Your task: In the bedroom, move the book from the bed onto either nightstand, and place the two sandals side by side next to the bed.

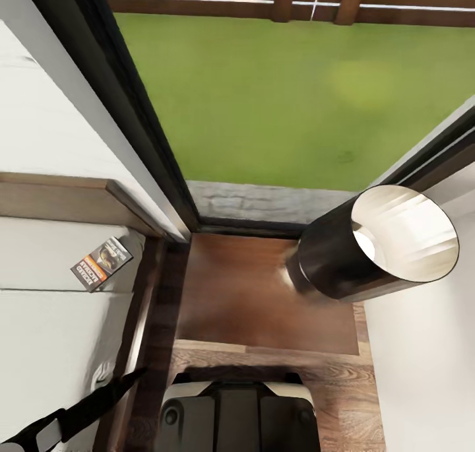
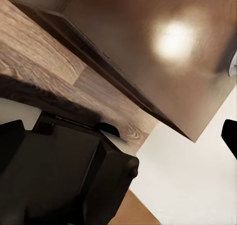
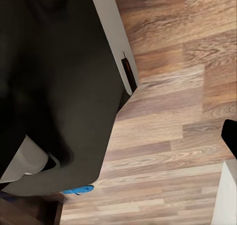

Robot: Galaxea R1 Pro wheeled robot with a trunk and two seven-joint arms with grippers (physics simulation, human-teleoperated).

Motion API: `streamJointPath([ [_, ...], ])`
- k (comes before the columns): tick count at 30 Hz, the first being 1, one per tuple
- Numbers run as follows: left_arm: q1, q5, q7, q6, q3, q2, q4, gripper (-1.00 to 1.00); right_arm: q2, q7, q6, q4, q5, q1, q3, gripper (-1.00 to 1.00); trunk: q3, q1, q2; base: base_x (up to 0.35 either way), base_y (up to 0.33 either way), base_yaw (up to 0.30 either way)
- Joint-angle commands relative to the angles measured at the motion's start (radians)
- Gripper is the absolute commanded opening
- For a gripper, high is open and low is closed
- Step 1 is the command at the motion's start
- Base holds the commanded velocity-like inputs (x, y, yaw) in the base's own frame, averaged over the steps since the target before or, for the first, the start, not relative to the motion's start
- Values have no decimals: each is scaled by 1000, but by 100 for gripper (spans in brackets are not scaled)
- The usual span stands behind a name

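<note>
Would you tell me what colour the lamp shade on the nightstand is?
The lamp shade is dark brown outside and white inside, clearest in the head view.

Dark cylindrical lamp [image 1: 376, 244], green lawn [image 1: 284, 89]

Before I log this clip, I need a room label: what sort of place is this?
Most likely a bedroom: a bed with a book on it, a nightstand carrying a lamp, and a window onto grass.

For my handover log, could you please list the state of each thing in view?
book: flat on the bed, cover up, near the mattress corner
bed: bare apart from the book
nightstand: glossy top, carrying the lamp
lamp: lit, on the nightstand's right side
blue sandal: on the floor, mostly hidden
</note>
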State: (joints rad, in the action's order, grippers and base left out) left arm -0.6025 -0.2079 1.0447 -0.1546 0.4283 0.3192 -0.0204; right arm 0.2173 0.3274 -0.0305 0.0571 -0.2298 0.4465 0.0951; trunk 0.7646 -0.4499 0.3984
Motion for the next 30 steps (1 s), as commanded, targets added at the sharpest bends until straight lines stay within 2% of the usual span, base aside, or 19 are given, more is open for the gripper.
streamJointPath([
  [1,0,-10,3,-11,-5,0,0,100,1,5,-3,4,-3,1,8,100,1,0,2,-195,124,0],
  [13,0,-10,3,-11,-5,-3,0,100,1,5,-3,4,-3,1,8,100,1,0,2,-41,26,25],
  [30,1,-10,3,-11,-5,-6,0,100,1,5,-3,5,-3,1,8,100,1,0,2,-1,-12,268],
])
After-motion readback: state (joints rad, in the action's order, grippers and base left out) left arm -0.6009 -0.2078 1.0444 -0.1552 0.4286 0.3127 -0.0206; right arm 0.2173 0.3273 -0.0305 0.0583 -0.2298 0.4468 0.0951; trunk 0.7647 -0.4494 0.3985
